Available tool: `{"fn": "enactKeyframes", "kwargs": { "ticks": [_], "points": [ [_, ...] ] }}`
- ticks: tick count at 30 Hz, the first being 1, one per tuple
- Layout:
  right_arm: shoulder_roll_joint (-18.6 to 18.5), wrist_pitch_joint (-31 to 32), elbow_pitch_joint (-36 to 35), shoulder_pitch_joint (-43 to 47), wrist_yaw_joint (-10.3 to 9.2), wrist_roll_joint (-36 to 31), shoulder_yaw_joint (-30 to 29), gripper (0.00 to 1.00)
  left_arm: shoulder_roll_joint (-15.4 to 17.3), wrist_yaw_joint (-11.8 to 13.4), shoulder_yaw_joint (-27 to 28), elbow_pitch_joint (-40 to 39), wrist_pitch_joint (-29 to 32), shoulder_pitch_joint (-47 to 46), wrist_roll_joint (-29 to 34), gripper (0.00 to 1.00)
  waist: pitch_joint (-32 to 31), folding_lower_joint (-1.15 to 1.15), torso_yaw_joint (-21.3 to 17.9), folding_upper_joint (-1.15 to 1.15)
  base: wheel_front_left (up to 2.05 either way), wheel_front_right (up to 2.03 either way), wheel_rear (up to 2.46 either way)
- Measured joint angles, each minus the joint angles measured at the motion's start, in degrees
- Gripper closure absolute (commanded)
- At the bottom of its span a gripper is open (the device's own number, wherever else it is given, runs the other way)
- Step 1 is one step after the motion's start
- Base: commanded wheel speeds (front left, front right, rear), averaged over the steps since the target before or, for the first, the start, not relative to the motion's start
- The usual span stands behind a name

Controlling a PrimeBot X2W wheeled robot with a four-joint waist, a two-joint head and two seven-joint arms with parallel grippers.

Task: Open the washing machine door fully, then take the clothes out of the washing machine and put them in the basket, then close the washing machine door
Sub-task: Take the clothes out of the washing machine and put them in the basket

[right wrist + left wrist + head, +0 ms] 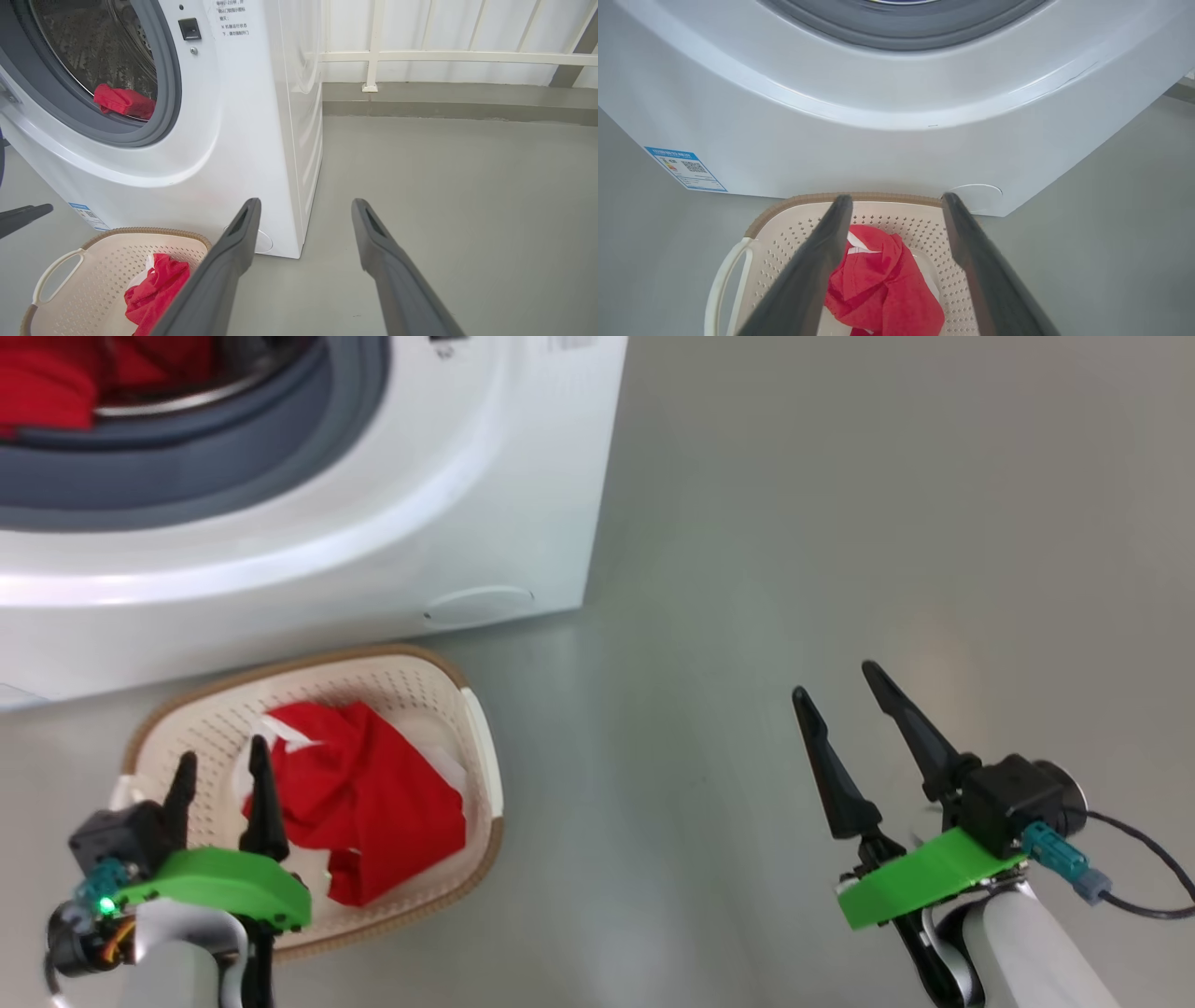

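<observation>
The white washing machine [373,523] stands at the upper left with its port open, and its door is out of view. Red clothes [47,383] lie in the drum behind the grey seal, also seen in the right wrist view as a red bundle [124,100]. In front of the machine sits the cream basket [401,686] with a red and white garment [373,793] in it. My left gripper [222,753] hangs open over the basket's left part, its fingers empty, above the garment [882,284]. My right gripper [834,681] is open over bare floor to the right.
Grey floor [840,523] stretches to the right of the machine. A white railing and wall [373,56] stand behind it. A blue label [686,168] marks the machine's lower corner. A black cable [1139,896] trails from my right wrist.
</observation>
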Motion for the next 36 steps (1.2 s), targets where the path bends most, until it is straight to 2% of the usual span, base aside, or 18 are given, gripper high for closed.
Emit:
{"fn": "enactKeyframes", "kwargs": {
  "ticks": [6,17,25,36],
  "points": [
    [0.0,0.0,1.2,2.5,0.0,-0.5,-1.0,0.0,-0.1,0.0,-4.4,-9.3,0.0,5.8,0.6,0.0,-4.8,0.0,1.7,0.0,0.0,0.0,0.0],
    [0.0,1.1,1.3,7.2,0.0,-1.1,-2.6,0.0,-0.1,2.3,-10.5,-24.2,1.0,16.3,1.4,0.0,-13.1,0.0,4.2,0.0,0.0,0.0,0.0],
    [0.0,2.6,0.2,10.7,0.0,-1.4,-4.1,0.0,0.1,4.2,-12.5,-35.3,4.6,25.3,2.3,0.0,-18.4,0.0,5.3,0.0,0.0,0.0,0.0],
    [0.1,3.7,-1.3,13.9,0.0,-1.5,-4.7,0.0,0.3,6.2,-13.0,-42.3,7.1,33.0,2.3,0.0,-22.2,0.0,6.0,0.0,0.0,0.0,0.0]
  ]
}}
